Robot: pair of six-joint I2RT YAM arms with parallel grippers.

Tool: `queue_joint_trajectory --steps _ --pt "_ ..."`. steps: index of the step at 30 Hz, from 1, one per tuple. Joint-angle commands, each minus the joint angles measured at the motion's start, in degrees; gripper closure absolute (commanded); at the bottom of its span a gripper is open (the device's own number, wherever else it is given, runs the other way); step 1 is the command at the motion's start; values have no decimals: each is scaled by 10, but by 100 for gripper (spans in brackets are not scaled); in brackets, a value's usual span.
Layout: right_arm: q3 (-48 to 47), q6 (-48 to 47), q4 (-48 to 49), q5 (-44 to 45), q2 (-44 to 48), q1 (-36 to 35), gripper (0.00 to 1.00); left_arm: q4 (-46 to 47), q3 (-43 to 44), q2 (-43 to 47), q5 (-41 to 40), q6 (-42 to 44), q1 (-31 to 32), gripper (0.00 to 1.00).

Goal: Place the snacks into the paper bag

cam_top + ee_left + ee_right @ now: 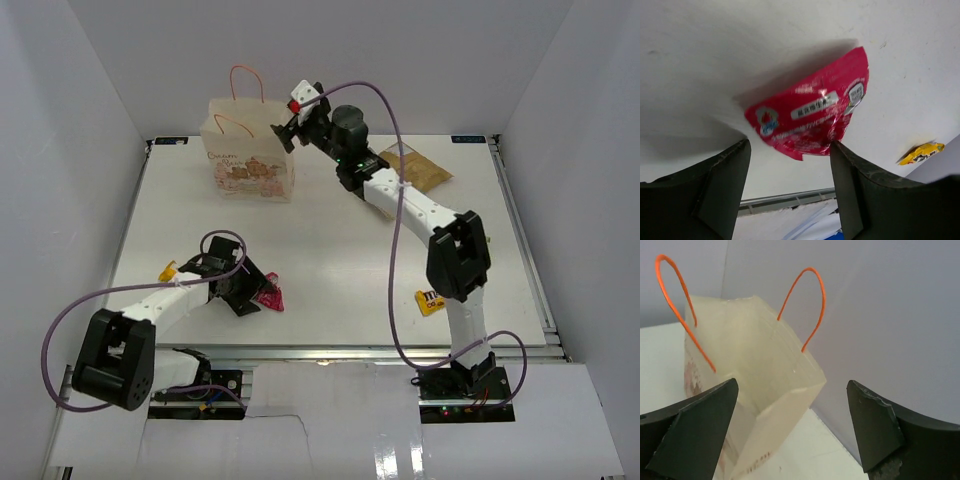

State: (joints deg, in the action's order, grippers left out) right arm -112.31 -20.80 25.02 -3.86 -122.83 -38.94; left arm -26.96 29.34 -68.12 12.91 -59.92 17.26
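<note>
Snacks lay spread over the white table, none of them in the paper bag. The bag stood upright at the far left-centre, mouth up. Its long side ran left to right and its printed front faced the arm bases.

The right gripper hovered at the bag's upper right corner, reaching leftward. In the right wrist view the bag showed its open mouth and both orange cord handles. The gripper was spread wide and held nothing.

The left gripper sat low near the front edge, pointing right at the pink packet. In the left wrist view that packet lay flat on the table. Its long axis ran diagonally from lower left to upper right, and its ragged lower edge dipped between the dark fingertips. The gripper was released and apart, with nothing gripped. Whether the right fingertip touched the wrapper could not be told.

A yellow-orange packet lay just left of the left arm. The yellow M&M's packet lay near the front right, partly hidden by the right arm. The large tan crinkly pouch lay flat at the far right, its long axis slanting down to the right.
</note>
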Motion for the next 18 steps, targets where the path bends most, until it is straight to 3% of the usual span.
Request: queue_joint_trajectory --steps 1,3,7,8,9,13,16,18 --pt "57 14 -51 -129 114 41 6 -1 48 -53 -46 -19 24 26" --pt "138 -12 -112 -247 180 59 9 -2 75 -89 -55 -20 44 27" --pt "290 -63 -196 -342 306 85 6 -5 92 -124 -77 -26 59 33" --pt "353 -69 -207 -355 325 90 6 -5 92 -133 -86 -27 59 37" --pt "380 -76 -234 -386 345 93 6 -6 93 -138 -91 -26 59 46" --pt "486 -89 -315 -448 427 120 0 -1 116 -166 -110 5 59 62" --pt "547 -93 -363 -472 465 136 0 14 139 -185 -114 27 59 74" --pt "578 -106 -401 -480 486 144 5 22 151 -188 -116 52 59 85"
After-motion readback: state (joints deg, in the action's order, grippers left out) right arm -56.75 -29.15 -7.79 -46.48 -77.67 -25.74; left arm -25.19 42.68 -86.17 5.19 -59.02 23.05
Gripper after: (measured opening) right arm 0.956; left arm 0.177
